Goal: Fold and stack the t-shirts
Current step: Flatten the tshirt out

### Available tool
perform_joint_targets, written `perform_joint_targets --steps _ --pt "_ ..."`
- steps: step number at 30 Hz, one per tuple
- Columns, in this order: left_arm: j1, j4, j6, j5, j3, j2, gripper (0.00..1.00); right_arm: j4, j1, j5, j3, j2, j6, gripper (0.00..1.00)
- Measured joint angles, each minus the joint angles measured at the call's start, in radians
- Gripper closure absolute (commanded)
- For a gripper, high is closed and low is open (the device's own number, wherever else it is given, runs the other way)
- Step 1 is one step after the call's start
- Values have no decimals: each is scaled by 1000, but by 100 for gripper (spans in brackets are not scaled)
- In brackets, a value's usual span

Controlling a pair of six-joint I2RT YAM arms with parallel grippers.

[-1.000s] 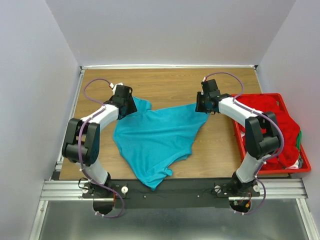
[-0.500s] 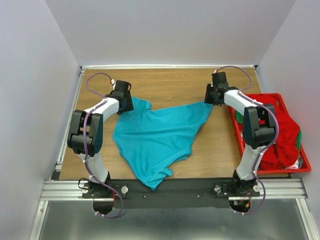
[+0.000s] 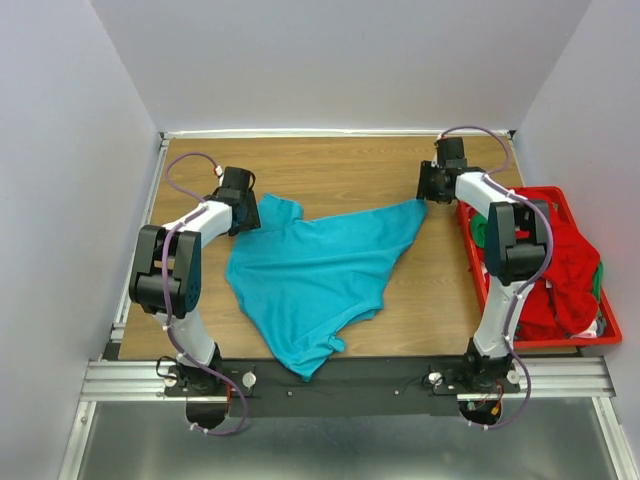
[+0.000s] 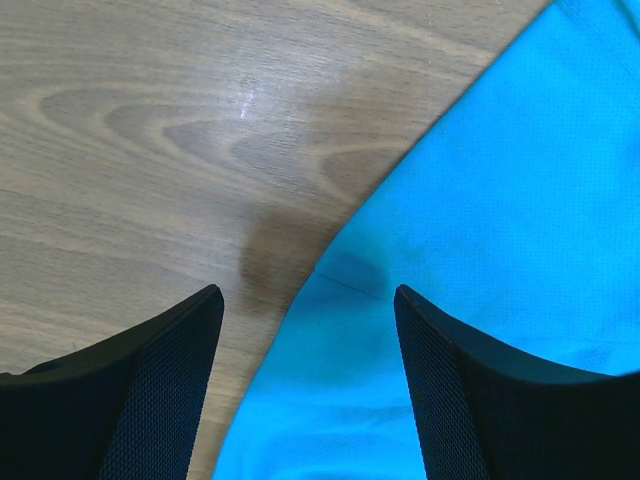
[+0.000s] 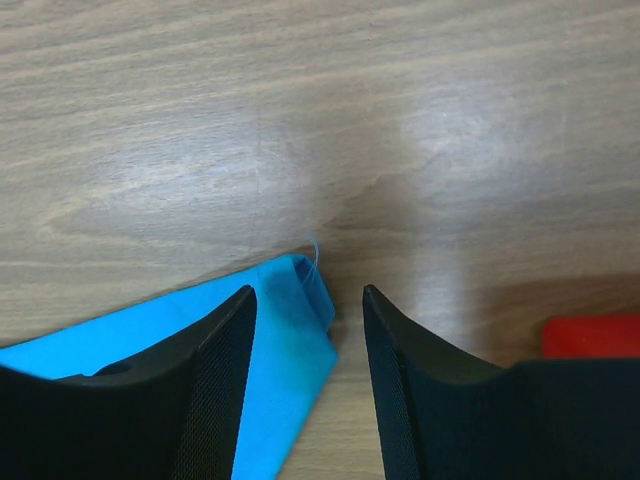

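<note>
A teal t-shirt (image 3: 315, 270) lies spread and crumpled on the wooden table, its lower part hanging over the near edge. My left gripper (image 3: 243, 205) is at its far left sleeve. In the left wrist view my left gripper (image 4: 305, 292) is open, with the teal cloth (image 4: 500, 200) edge lying between the fingers. My right gripper (image 3: 430, 188) is at the shirt's far right corner. In the right wrist view my right gripper (image 5: 309, 292) is open, with the folded teal corner (image 5: 290, 330) between the fingers on the table. Red shirts (image 3: 560, 250) and a bit of green cloth (image 3: 482, 232) lie in the crate.
A red plastic crate (image 3: 545, 343) stands at the table's right edge, close to my right arm; its corner shows in the right wrist view (image 5: 590, 335). Bare wood (image 3: 340, 165) runs along the back of the table. White walls enclose the table.
Both grippers moved outward, the right one also toward the back of the table. The shirt's right corner stayed about where it was. My left gripper slid left to the sleeve's edge.
</note>
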State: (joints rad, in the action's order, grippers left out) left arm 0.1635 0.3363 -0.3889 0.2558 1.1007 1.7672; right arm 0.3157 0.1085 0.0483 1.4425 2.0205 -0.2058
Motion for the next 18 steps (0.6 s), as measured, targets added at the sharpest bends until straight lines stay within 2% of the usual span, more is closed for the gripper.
perform_joint_targets --steps 11,18 --pt "-7 -14 11 -2 -4 0 22 -4 -47 -233 39 74 62 46" --pt "-7 -20 20 -5 -4 0 22 -13 -56 -328 45 90 86 52"
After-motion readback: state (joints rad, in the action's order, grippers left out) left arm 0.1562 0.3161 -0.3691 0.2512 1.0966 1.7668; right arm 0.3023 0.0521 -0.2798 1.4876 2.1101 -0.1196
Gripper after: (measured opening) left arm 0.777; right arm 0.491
